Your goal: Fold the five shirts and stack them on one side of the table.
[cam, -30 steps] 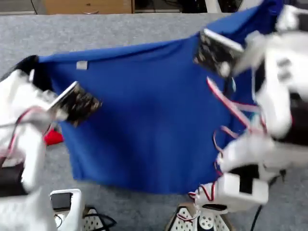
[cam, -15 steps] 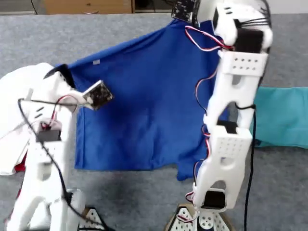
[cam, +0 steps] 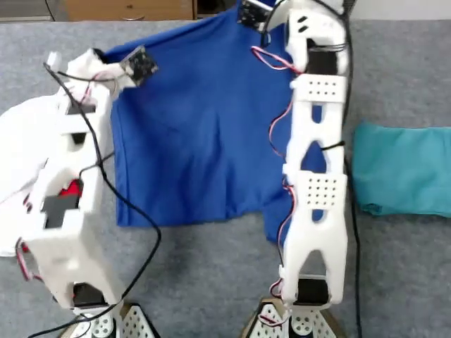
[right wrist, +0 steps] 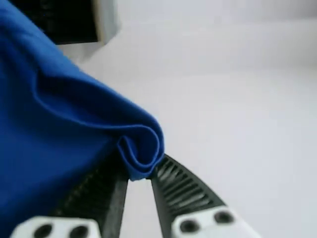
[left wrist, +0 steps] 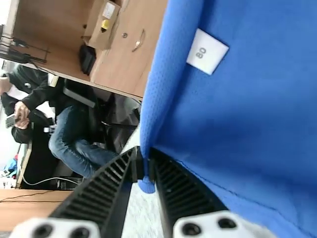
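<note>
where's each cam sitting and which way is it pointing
High view: above the table, looking down at both arms and the blue shirt.
Left wrist: on that arm, looking along the left gripper pinching the shirt's edge.
Right wrist: on that arm, looking along the right gripper pinching a fold.
All share the blue shirt.

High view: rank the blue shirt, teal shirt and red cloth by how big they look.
1. blue shirt, spread out.
2. teal shirt, folded.
3. red cloth, a small patch; an arm covers most of it, so its true size is unsure.
</note>
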Robot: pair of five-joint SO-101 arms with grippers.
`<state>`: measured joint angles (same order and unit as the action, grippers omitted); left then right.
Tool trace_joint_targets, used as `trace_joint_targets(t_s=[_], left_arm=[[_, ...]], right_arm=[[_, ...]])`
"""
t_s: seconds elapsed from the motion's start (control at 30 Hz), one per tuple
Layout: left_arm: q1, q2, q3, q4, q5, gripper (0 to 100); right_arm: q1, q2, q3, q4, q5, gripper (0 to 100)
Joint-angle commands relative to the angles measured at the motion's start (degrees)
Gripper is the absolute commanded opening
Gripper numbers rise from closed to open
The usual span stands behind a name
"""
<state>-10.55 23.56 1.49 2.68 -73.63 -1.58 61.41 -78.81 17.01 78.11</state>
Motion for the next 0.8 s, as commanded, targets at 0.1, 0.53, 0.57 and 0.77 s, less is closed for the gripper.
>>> trace_joint_targets(t_s=[0.1, 0.53, 0.57, 0.77], left_arm=[[-2.2, 6.8, -13.5, -0.6, 0.1, 2], [-3.0, -5.1, -6.0, 23.2, 0.0, 2], [-2.9, -6.7, -6.0, 28.3, 0.0, 2], [-2.4, -13.4, -6.3, 52.7, -4.4, 2]], right_arm=[[-0.7, 3.2, -0.2, -12.2, 2.9, 0.2], [1.6, 5.0, -12.3, 13.0, 3.6, 0.2], [1.8, 5.0, -14.9, 19.3, 3.3, 0.2], [4.9, -0.3, -16.7, 47.7, 1.4, 0.2]])
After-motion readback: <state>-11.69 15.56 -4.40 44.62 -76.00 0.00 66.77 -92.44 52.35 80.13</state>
